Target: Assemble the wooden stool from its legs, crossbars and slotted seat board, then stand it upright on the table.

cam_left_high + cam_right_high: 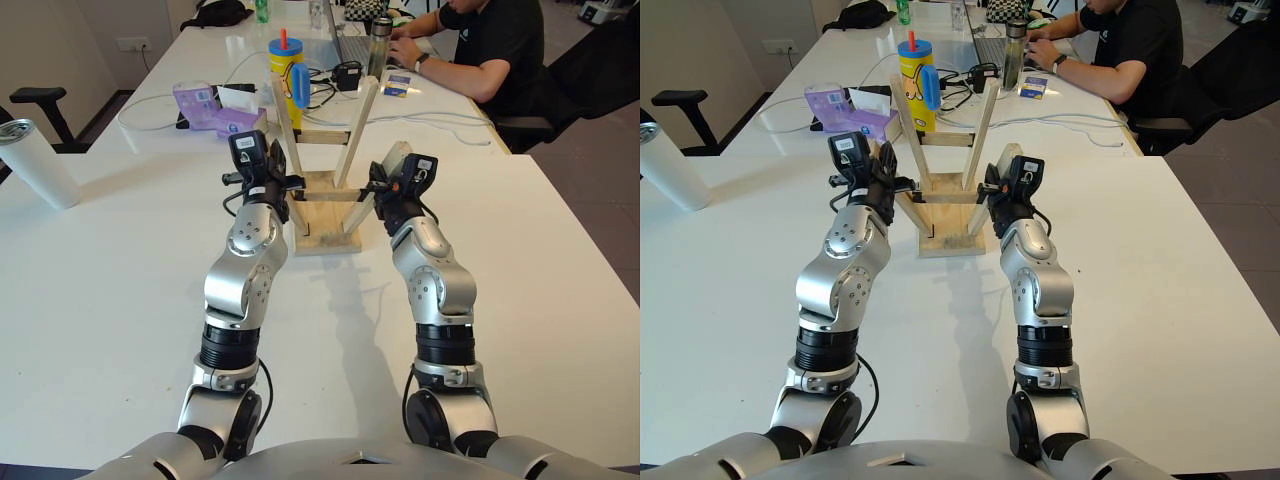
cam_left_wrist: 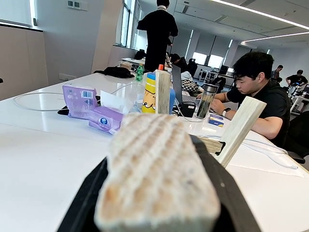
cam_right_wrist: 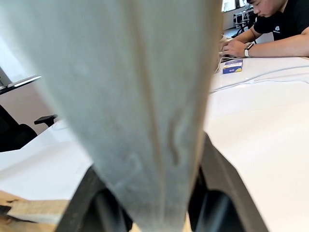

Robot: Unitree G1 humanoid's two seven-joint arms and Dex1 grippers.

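The stool (image 1: 325, 200) stands upside down in the middle of the white tabletop (image 1: 120, 290), straight ahead of me. Its seat board (image 1: 322, 242) lies flat on the tabletop and the legs point up. The two far legs rise high and lean away from each other: the far left leg (image 1: 284, 120) and the far right leg (image 1: 358, 125). An upper crossbar (image 1: 325, 137) joins them, and another crossbar (image 1: 330, 195) joins the two near legs, well above the board.

My left jaws are at the stool's left side, well above the board. They are clamped on the near left leg (image 2: 149, 169), whose pale wood fills the gap between the two black fingers (image 2: 87, 203). My right jaws are at the stool's right side, at about the same height. They are closed around the near right leg (image 3: 145, 96), with a black finger (image 3: 219, 179) pressed against each flank of the wood. The end of that leg (image 1: 394, 156) sticks up above my right wrist.

Beyond the stool, at the far edge, stand a yellow cup (image 1: 287, 62) with a blue handle, some purple packs (image 1: 205, 105) and loose cables (image 1: 440, 120). A white tumbler (image 1: 35, 160) stands well off to my left.
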